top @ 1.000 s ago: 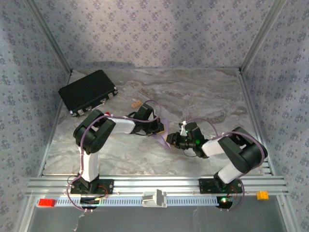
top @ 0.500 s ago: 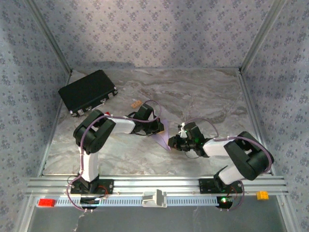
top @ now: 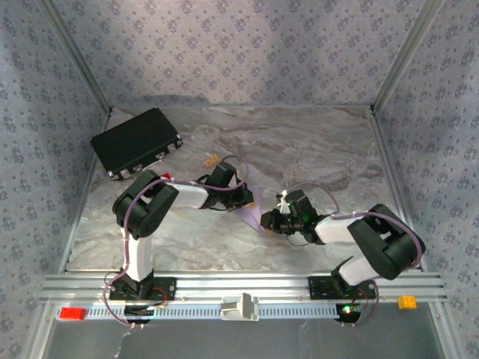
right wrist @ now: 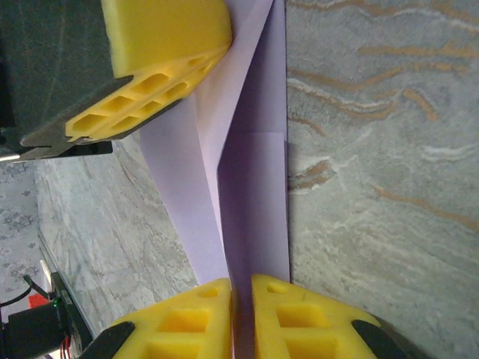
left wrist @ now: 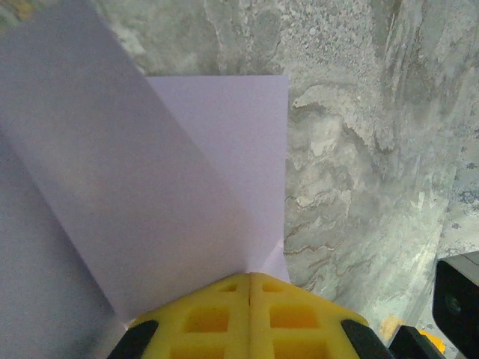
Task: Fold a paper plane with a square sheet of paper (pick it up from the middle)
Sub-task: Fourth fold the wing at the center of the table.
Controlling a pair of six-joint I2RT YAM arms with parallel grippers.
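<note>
Here, the left end effector [left wrist: 249,278] and the right end effector [right wrist: 241,283] each meet the creased lilac paper [top: 252,210] from opposite ends, the left jaws closed on it, the right jaws part open around it, near the middle of the marble table [top: 322,149]. A black case [top: 136,142] lies at the far left corner.

Left gripper [top: 244,199] and right gripper [top: 267,221] meet at the lilac paper [top: 253,210].
I see the paper slanting between them, left gripper at its far end, right at its near; black case [top: 136,142] far left, tan block [top: 211,161] right of it.
</note>
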